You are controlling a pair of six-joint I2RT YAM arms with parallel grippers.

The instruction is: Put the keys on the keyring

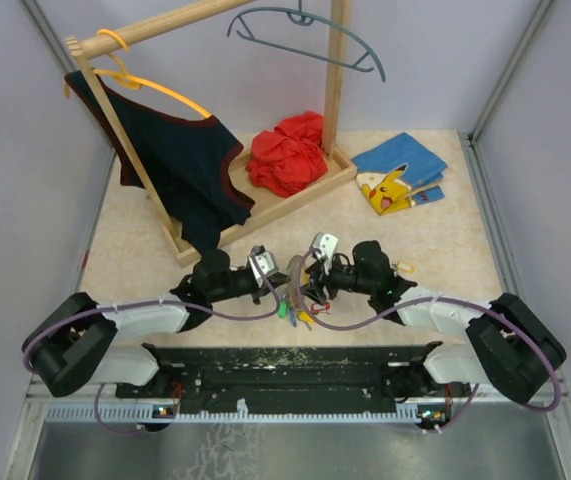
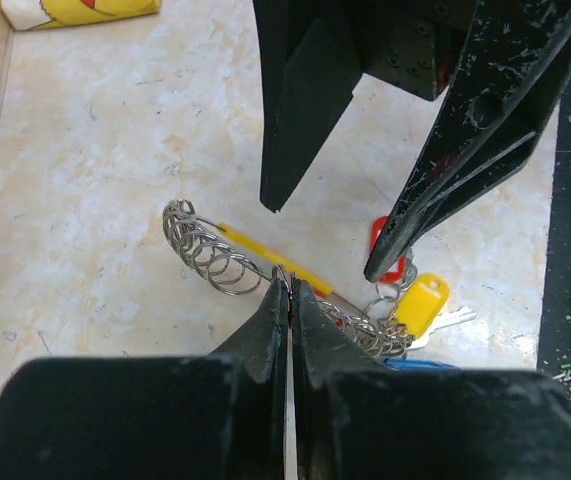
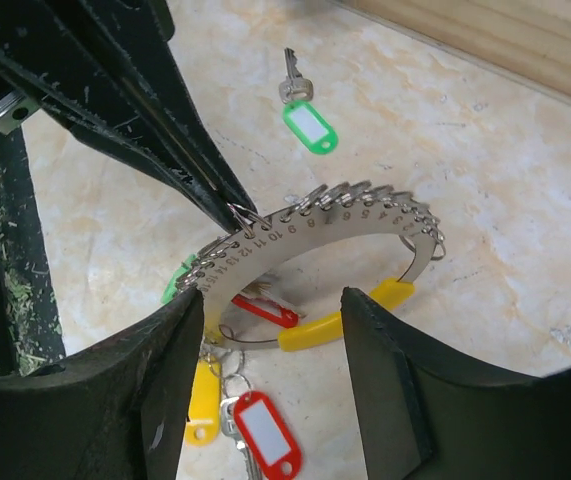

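The keyring point(image 3: 315, 222) is a silvery numbered band with many small rings and a yellow curved piece point(image 3: 340, 325); it also shows in the left wrist view point(image 2: 210, 255). My left gripper point(image 2: 290, 285) is shut on one small ring at the band's top. My right gripper point(image 3: 270, 298) is open, with its jaws either side of the band and not touching it. Keys with a red tag point(image 3: 265, 432) and a yellow tag point(image 3: 200, 400) hang from the ring. A key with a green tag point(image 3: 305, 122) lies loose on the table beyond. In the top view both grippers meet over the bunch point(image 1: 295, 305).
A wooden rack point(image 1: 265, 215) stands behind, with a dark shirt point(image 1: 180, 165) on an orange hanger and a grey-blue hanger point(image 1: 310, 30). A red cloth point(image 1: 287, 152) and a blue cartoon cloth point(image 1: 400, 170) lie at the back. A small yellow piece point(image 1: 405, 267) lies right of my right gripper.
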